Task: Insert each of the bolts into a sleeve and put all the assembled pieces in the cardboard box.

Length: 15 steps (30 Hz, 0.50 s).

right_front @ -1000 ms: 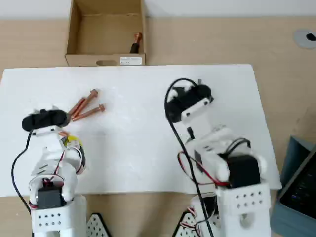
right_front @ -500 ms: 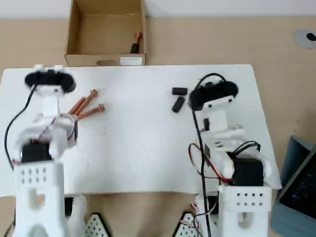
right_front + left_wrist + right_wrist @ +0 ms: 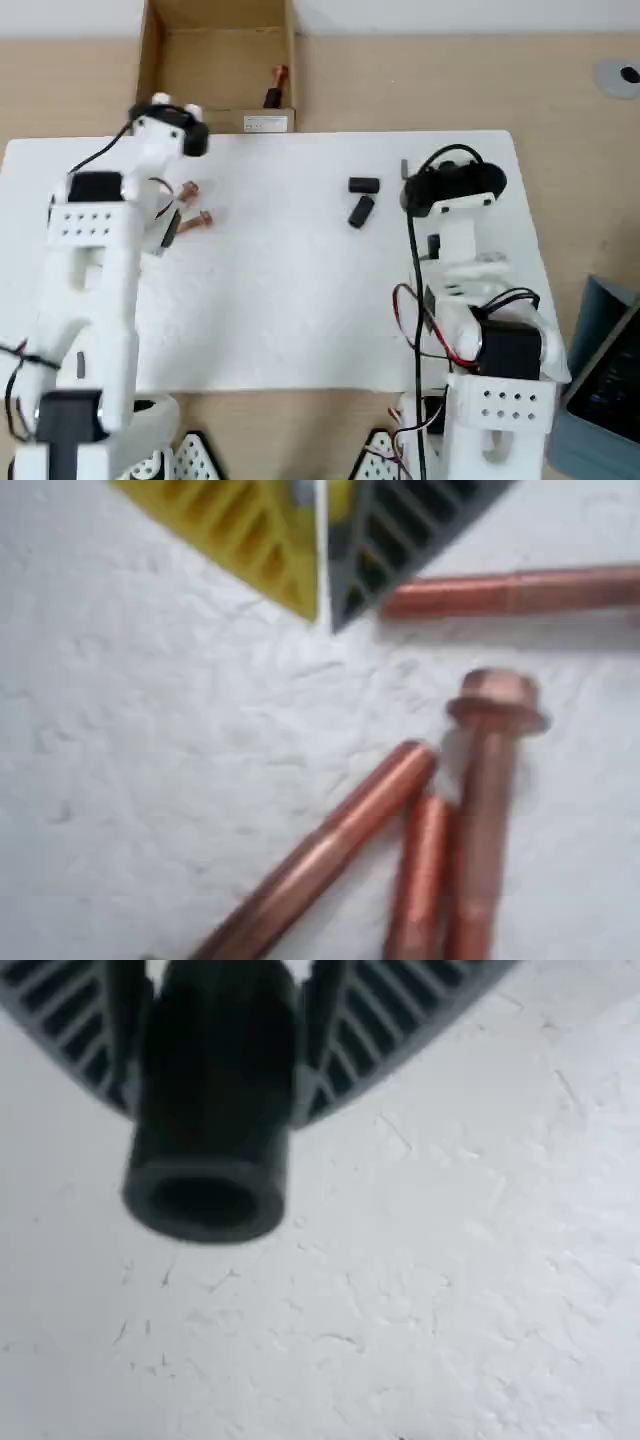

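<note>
Several copper bolts (image 3: 487, 780) lie together on the white mat; in the high view they sit at the mat's left (image 3: 196, 218). My left gripper (image 3: 322, 590), one yellow and one grey finger, is shut with its tips just above the mat beside one bolt's shaft (image 3: 515, 590). The right gripper (image 3: 215, 1095) is shut on a black sleeve (image 3: 205, 1195) held above bare mat. Two more black sleeves (image 3: 364, 185) (image 3: 361, 211) lie left of the right arm (image 3: 455, 190). The cardboard box (image 3: 146, 70) stands behind the mat, holding one assembled piece (image 3: 273, 88).
The white mat (image 3: 290, 300) covers most of the wooden table. A grey-blue object (image 3: 605, 380) sits off the mat's right edge, and a round grey disc (image 3: 618, 76) lies at the far right.
The left arm has risen and swung forward over the bolts. The right arm has drawn back to the right, uncovering two sleeves on the mat.
</note>
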Each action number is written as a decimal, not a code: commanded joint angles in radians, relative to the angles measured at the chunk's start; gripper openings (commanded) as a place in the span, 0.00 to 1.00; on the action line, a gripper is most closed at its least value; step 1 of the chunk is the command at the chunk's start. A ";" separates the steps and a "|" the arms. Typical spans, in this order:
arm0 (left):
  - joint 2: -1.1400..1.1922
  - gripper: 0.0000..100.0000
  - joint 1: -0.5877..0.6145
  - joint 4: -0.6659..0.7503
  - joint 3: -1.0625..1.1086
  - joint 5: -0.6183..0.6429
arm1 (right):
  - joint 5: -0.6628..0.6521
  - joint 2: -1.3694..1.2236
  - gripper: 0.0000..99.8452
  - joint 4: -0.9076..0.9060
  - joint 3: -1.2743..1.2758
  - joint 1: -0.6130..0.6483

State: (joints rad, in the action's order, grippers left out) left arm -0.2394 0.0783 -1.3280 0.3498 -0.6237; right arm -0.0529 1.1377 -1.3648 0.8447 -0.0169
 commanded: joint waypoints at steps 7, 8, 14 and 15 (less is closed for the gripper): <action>0.232 0.07 -0.031 -0.032 -0.215 -0.152 | 0.009 0.015 0.01 0.025 0.001 -0.015; 0.255 0.08 -0.031 -0.032 -0.227 -0.170 | 0.009 0.015 0.01 0.025 0.001 -0.015; 0.380 0.14 -0.029 -0.031 -0.322 -0.238 | 0.009 0.015 0.01 0.040 0.027 -0.015; 0.397 0.15 -0.029 -0.031 -0.341 -0.244 | 0.009 0.015 0.01 0.040 0.031 -0.015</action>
State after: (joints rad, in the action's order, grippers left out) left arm 0.1396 0.0537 -1.3556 0.0967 -0.8477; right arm -0.0529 1.1377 -1.3510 0.8723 -0.0169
